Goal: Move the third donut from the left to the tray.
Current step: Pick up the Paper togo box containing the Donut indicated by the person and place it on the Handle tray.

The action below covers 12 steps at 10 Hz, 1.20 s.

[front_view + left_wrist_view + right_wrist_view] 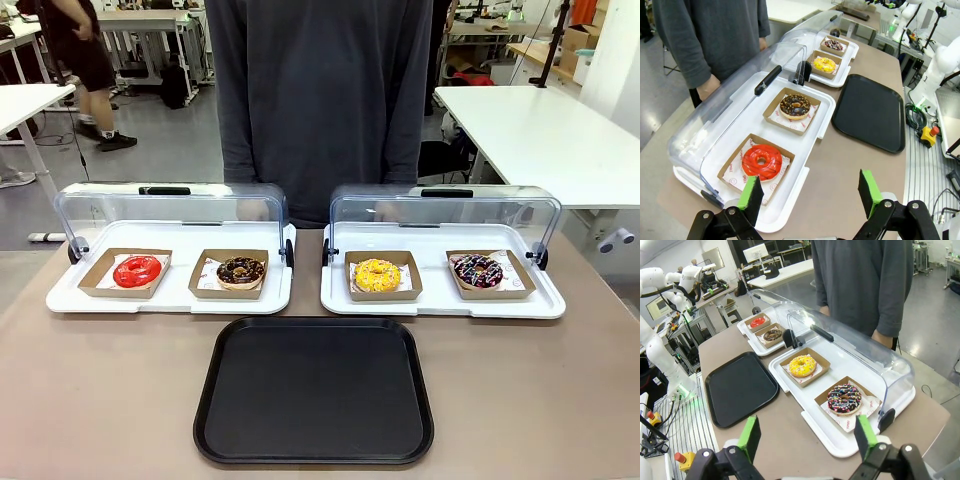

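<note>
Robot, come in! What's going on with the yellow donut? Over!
Left gripper, right gripper open, holding nothing. Yellow donut in its holder on white tray, not yet on black tray. Clear lid up, nothing blocking.

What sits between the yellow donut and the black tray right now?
Right wrist view: the yellow donut's cardboard holder edge, the white tray's rim, then a narrow bare strip of table before the black tray.

Just ahead of the right gripper (807, 436) a display case (800, 397) stands on the table (785, 425), holding the third donut (802, 366) at its far left and another donut (844, 399) nearer on the right, while the tray (740, 387) lies on the table to the gripper's left, beside the case.
</note>
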Tool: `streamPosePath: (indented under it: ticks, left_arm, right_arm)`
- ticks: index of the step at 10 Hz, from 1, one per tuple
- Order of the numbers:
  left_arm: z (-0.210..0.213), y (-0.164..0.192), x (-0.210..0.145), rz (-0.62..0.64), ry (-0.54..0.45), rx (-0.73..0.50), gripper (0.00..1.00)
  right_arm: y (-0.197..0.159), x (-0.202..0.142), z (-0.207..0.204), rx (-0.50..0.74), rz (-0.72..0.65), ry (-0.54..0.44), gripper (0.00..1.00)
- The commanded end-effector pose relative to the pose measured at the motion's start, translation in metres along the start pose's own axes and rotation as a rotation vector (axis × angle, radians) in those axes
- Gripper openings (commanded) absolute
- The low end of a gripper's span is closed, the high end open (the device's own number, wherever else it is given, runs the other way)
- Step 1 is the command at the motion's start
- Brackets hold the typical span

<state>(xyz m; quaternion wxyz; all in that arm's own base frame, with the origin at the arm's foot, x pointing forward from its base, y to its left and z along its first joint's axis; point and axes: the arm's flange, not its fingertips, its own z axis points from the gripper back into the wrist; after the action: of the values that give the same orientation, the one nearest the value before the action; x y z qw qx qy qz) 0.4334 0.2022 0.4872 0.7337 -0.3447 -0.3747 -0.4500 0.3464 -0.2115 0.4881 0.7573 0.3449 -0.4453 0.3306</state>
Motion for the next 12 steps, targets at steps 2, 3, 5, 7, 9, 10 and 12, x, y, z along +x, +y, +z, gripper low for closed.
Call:
streamPosePath:
  ticks: [2,3,5,7,9,10,12]
  left_arm:
    - [0.0000,-0.0008,0.0003,0.005,0.004,-0.004,1.00]
    - [0.0000,-0.0008,0.0003,0.005,0.004,-0.004,1.00]
    - [0.0000,-0.0008,0.0003,0.005,0.004,-0.004,1.00]
    - [0.0000,-0.0008,0.0003,0.005,0.004,-0.004,1.00]
    - [0.0000,-0.0008,0.0003,0.005,0.004,-0.004,1.00]
    - [0.0000,-0.0008,0.0003,0.005,0.004,-0.004,1.00]
    - [0.0000,-0.0008,0.0003,0.005,0.004,-0.004,1.00]
  right_arm:
    - [-0.0016,0.0024,-0.0004,0.002,0.017,-0.026,1.00]
    - [-0.0016,0.0024,-0.0004,0.002,0.017,-0.026,1.00]
    - [-0.0016,0.0024,-0.0004,0.002,0.017,-0.026,1.00]
    - [-0.0016,0.0024,-0.0004,0.002,0.017,-0.026,1.00]
    - [-0.0016,0.0024,-0.0004,0.002,0.017,-0.026,1.00]
    - [-0.0016,0.0024,-0.0004,0.002,0.017,-0.026,1.00]
    - [-0.0016,0.0024,-0.0004,0.002,0.017,-0.026,1.00]
